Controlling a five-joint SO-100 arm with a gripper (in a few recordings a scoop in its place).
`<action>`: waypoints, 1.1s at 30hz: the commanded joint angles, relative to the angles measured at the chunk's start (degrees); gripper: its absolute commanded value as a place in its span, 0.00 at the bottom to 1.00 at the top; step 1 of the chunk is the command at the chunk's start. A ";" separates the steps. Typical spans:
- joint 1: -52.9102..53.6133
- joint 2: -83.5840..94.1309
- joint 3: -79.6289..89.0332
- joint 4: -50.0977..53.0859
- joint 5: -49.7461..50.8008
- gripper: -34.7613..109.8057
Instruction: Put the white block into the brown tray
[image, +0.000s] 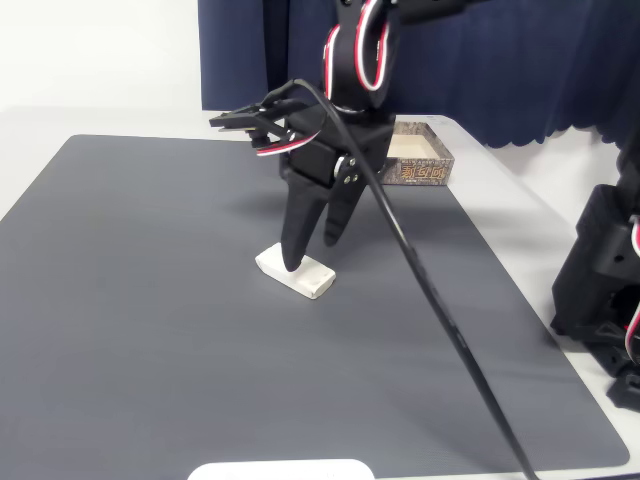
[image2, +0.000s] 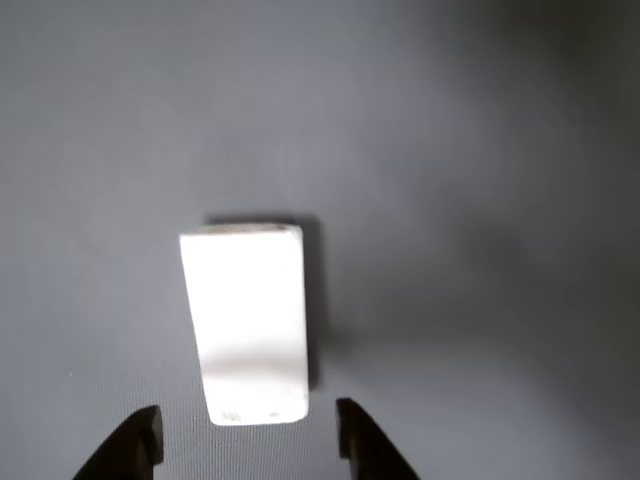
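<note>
The gripper (image2: 248, 440) hung open, fingertips astride the block's (image2: 247, 322) near end, holding nothing; tray (image: 420, 158) stood well behind.

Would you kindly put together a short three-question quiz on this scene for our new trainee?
1. True or false: the white block already lies inside the brown tray.
2. In the wrist view, where does the block sit relative to the gripper fingertips: (a) between and just ahead of them, (b) far off to the right, (c) clamped tight between them?
3. What surface does the block rest on?

Key
1. False; it lies on the mat, apart from the tray.
2. (a); the fingers are spread wider than the block.
3. The dark grey mat.
</note>
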 joint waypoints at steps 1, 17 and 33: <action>-0.35 -0.09 -2.99 0.26 -0.88 0.51; -0.70 -4.13 -8.17 4.22 -1.93 0.51; -0.97 -8.26 -12.39 6.86 -2.64 0.50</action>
